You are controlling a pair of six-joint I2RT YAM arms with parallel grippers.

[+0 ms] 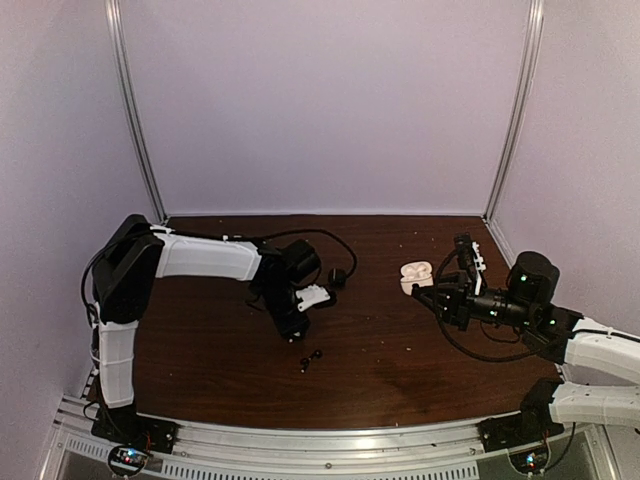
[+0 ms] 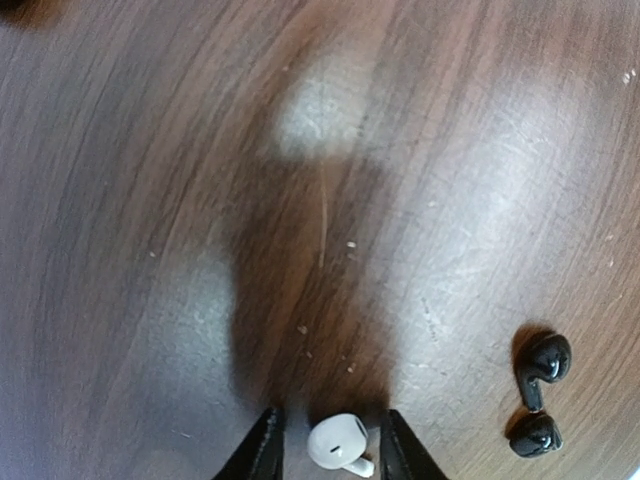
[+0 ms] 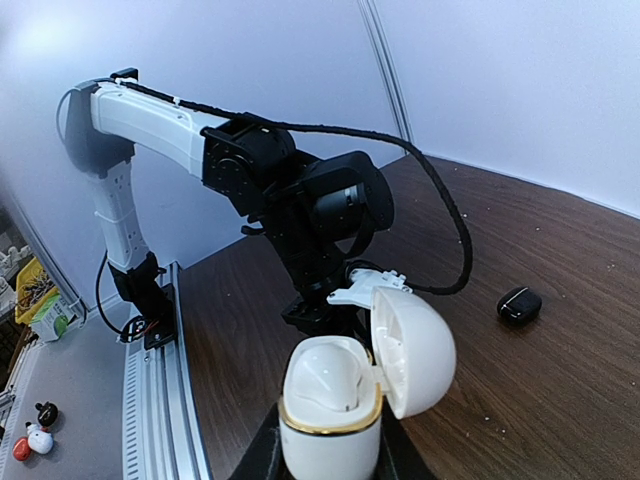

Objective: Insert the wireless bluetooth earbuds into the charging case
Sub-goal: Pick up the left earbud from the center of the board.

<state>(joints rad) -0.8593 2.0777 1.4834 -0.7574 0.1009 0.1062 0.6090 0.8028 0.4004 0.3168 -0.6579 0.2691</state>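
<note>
An earbud (image 2: 337, 440) lies on the table (image 2: 150, 200) between your left gripper's (image 2: 333, 452) jaws, with a gap on each side of it. To the right of those jaws, two more earbuds (image 2: 548, 358) lie just beside each other, one ahead of the other. Your right gripper's (image 3: 330, 455) jaws clasp the charging case (image 3: 325, 400) upright, with its lid (image 3: 415, 350) swung out to their right. Straight ahead of them stands the left arm (image 3: 300, 190). Ahead and to the right, a second case (image 3: 519, 305) lies on the table.

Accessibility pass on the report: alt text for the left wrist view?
A white earbud sits between the left hand's open fingers at bottom centre. Two black earbuds lie to its right on the dark wooden table.
</note>
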